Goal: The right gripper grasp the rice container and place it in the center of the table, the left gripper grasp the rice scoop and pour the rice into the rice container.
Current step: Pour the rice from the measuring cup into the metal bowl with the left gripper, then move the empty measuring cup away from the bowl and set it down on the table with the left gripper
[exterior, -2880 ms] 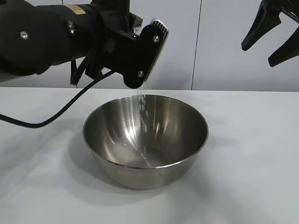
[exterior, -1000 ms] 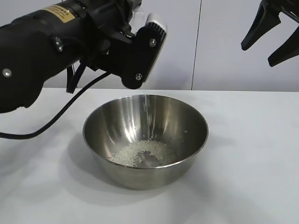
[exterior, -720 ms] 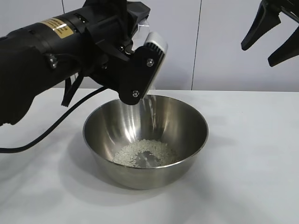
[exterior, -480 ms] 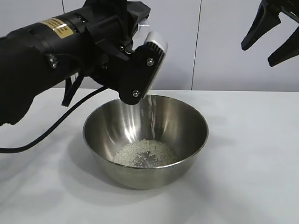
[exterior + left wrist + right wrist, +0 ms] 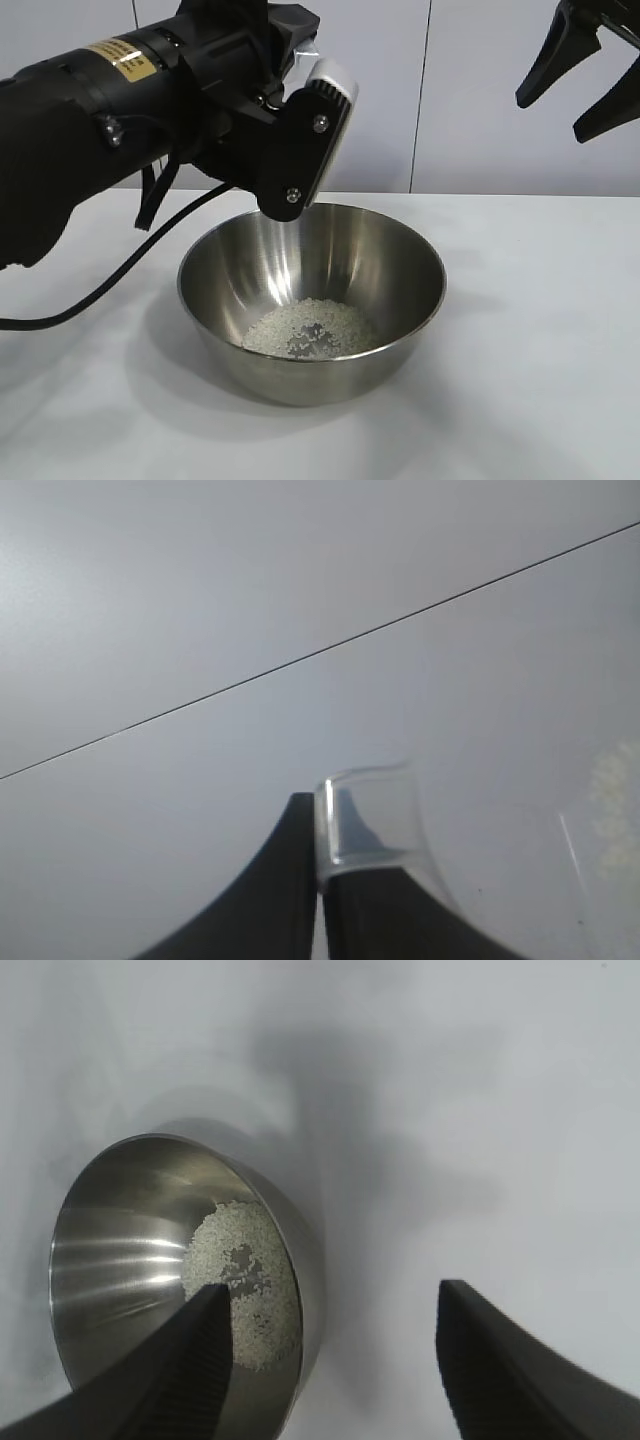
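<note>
While above, left claw (image 5: 318,880) overhangs rice container (image 5: 312,300).

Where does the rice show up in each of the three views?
Exterior view: rice heaped on the floor of the rice container, centre table.
Left wrist view: only a faint pale patch at the edge; cannot confirm.
Right wrist view: rice in the container, partly behind a jaw.
Shared landmark: the steel container.

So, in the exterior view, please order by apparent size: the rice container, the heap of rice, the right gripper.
1. rice container, clearly widest.
2. and 3. rice and right gripper: they look alike, and the gripper is cut off by the frame, so I do not rank them.
</note>
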Tool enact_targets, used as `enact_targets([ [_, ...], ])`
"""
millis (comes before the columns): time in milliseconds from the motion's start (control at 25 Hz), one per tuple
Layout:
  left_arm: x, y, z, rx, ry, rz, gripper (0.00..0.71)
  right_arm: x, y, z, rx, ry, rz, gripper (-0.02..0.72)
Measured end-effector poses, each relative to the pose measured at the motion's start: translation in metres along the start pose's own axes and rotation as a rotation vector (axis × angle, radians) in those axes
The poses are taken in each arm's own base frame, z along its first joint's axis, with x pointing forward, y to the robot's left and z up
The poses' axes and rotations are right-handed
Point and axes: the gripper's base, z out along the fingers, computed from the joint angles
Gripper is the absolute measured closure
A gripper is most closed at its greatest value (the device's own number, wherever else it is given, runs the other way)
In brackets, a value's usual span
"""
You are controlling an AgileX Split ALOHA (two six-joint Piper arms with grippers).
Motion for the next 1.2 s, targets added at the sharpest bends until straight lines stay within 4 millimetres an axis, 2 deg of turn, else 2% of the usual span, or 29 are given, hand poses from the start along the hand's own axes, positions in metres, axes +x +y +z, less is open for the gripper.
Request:
enact_targets([
  [560,0.005,0.000,0.002,0.023,0.050,-0.032,0.707,-0.001,0.000,0.000,0.002,-0.016,0.000,0.291],
  [720,0.011,0.007,0.008,0.016,0.104,-0.066,0.707,-0.002,0.000,0.000,0.002,-0.017,0.000,0.291],
  [960,0.012,0.016,0.009,-0.035,0.082,-0.054,0.707,-0.002,0.000,0.000,0.002,-0.018,0.000,0.291],
  [1200,0.001,-0.002,-0.012,0.006,-0.015,-0.075,0.707,-0.002,0.000,0.000,0.003,-0.021,0.000,0.291],
])
